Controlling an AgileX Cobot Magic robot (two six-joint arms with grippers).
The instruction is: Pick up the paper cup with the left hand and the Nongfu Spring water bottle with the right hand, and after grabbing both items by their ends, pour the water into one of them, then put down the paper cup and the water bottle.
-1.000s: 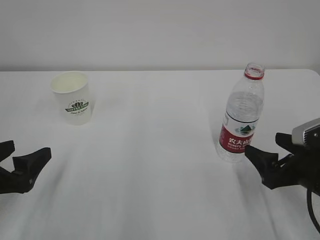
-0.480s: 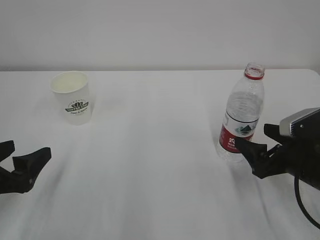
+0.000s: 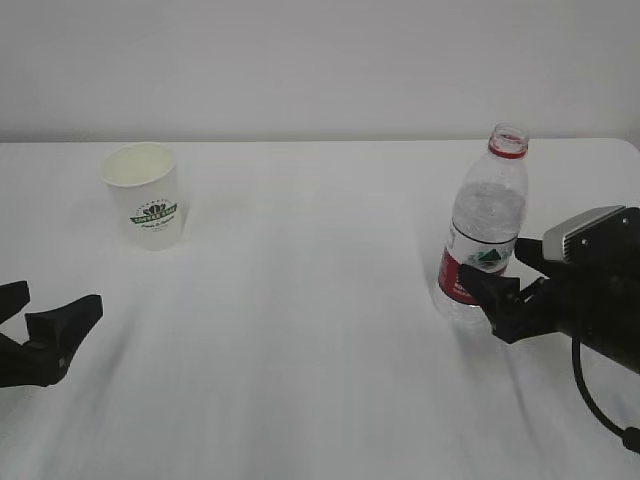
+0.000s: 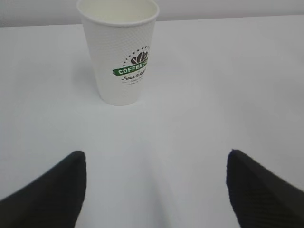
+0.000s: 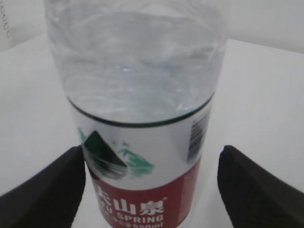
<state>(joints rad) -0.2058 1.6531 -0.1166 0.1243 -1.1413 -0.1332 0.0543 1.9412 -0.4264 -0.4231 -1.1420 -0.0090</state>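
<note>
While our left hand point(image 3: 40, 320) sits low at the near left edge of the white table point(image 3: 310, 300), its jaws are spread wide with nothing between them, and in the left wrist view the two dark fingertips point(image 4: 52, 190) frame bare tabletop. Farther back on that side we see the paper cup point(image 3: 144, 195) standing upright, mouth up, its green logo facing us, well apart from the gripper. From the left wrist camera the cup point(image 4: 121, 52) stands straight ahead, beyond the fingertips and untouched. Moving across the middle, we find only plain table. On the right, the Nongfu Spring water bottle point(image 3: 485, 230) stands upright with its cap off. Our right hand point(image 3: 505, 285) is at the bottle's red label, jaws wide, one fingertip on either side of the bottle point(image 5: 137, 118); we cannot tell whether they touch it.
</note>
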